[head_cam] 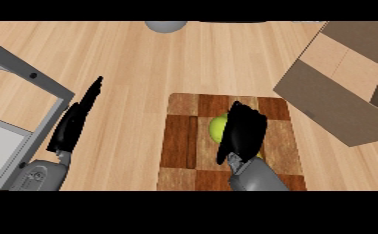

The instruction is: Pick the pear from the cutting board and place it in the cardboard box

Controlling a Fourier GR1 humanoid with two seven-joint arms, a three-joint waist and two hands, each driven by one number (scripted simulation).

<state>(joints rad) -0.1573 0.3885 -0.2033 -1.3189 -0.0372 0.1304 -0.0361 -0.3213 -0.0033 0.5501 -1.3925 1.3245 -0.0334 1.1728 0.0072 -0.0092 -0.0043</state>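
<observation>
A yellow-green pear (217, 127) lies on the checkered wooden cutting board (181, 143), mostly hidden under my right hand (244, 130). That hand hovers over the pear from the right, palm down, fingers extended toward the board's far edge; I cannot see whether it touches the fruit. The cardboard box (339, 83) stands at the right, its flap open, just beyond the board's right corner. My left hand (77, 118) rests at the left of the counter, fingers straight and pointing away, holding nothing.
A grey metal frame (33, 78) runs along the left edge. A grey round object (165, 26) sits at the counter's far edge. Bare wooden counter (133, 63) lies between the board and my left hand.
</observation>
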